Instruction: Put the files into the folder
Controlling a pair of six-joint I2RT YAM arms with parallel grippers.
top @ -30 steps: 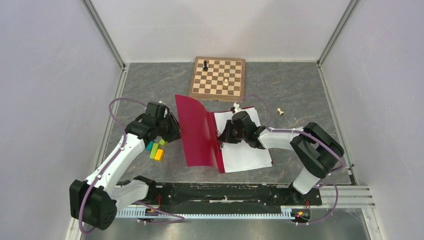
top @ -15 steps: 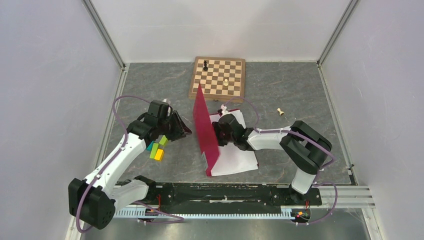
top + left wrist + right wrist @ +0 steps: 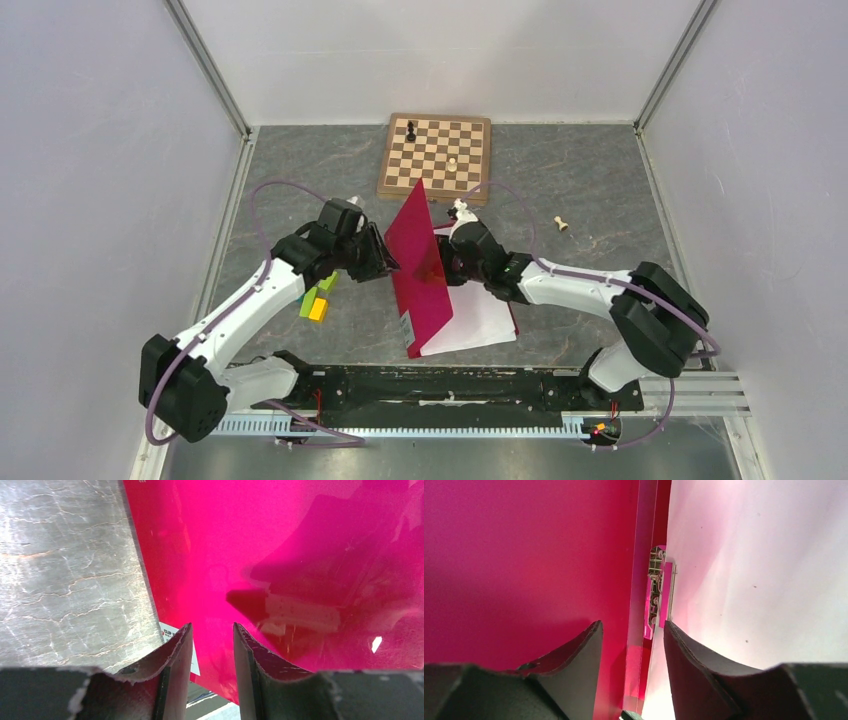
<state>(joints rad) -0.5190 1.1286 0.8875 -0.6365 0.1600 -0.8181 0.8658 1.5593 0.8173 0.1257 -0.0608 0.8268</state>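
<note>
The crimson folder (image 3: 420, 262) has its cover standing nearly upright, leaning right over the white files (image 3: 482, 318) on its back half. A white label (image 3: 408, 330) shows at the cover's near corner. My left gripper (image 3: 386, 258) is open, its tips just short of the cover's outer face (image 3: 260, 540), with the label (image 3: 169, 631) beside its left finger. My right gripper (image 3: 447, 262) is open and empty, between the cover's inner face (image 3: 524, 555) and the files (image 3: 764, 570). The metal clip (image 3: 656, 590) sits at the spine, holding the paper edge.
A wooden chessboard (image 3: 470, 140) lies at the back with a black piece (image 3: 410, 130) and a light piece (image 3: 452, 163). A loose light chess piece (image 3: 562, 224) lies to the right. Coloured blocks (image 3: 317, 300) sit under my left arm. Walls enclose the table.
The cover swung from lying open on the left to upright, then leaning right over the files. My left gripper followed it rightwards. The folder slid slightly left.
</note>
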